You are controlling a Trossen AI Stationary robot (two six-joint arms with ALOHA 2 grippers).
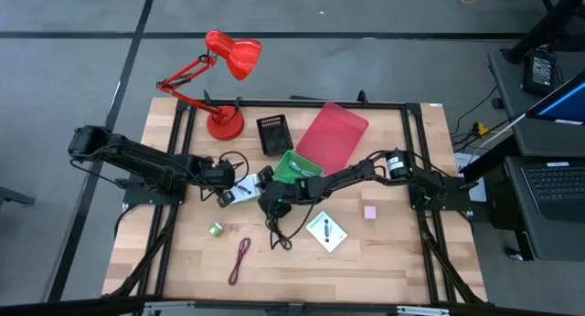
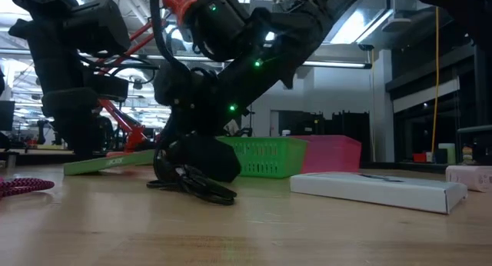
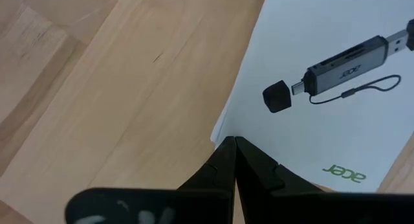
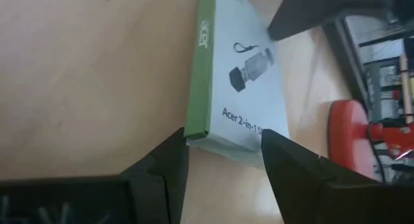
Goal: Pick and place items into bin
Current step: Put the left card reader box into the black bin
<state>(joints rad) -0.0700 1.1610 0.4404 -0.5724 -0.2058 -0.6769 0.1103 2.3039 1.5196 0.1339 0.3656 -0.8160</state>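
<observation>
A white card box with a green side (image 1: 242,190) lies between my two grippers. My left gripper (image 1: 223,199) is shut, with its tips (image 3: 234,141) at one corner of the box. My right gripper (image 1: 267,203) straddles the box's other end (image 4: 223,136). In the low view the box (image 2: 108,163) is tilted, its end toward the right gripper raised. The black cable (image 1: 277,232) lies under the right gripper. A second white card (image 1: 326,232), the pink cube (image 1: 370,212), the small green-and-white block (image 1: 217,229) and the maroon cable (image 1: 239,259) rest flat on the table. The blue-silver piece is in the green bin. My left gripper's shut fingertips meet the card box at its corner (image 3: 221,137), coming from above and pointing down. My right gripper pinches the box's end across its width, one finger (image 4: 174,159) at the green side (image 4: 194,120), the other (image 4: 284,166) at the opposite edge. That end is raised and the far end stays low.
The green bin (image 1: 294,165) and a pink tray (image 1: 334,133) stand just beyond the grippers toward the far edge. A black basket and the red desk lamp (image 1: 224,124) stand far left. Bare wood lies along the near edge.
</observation>
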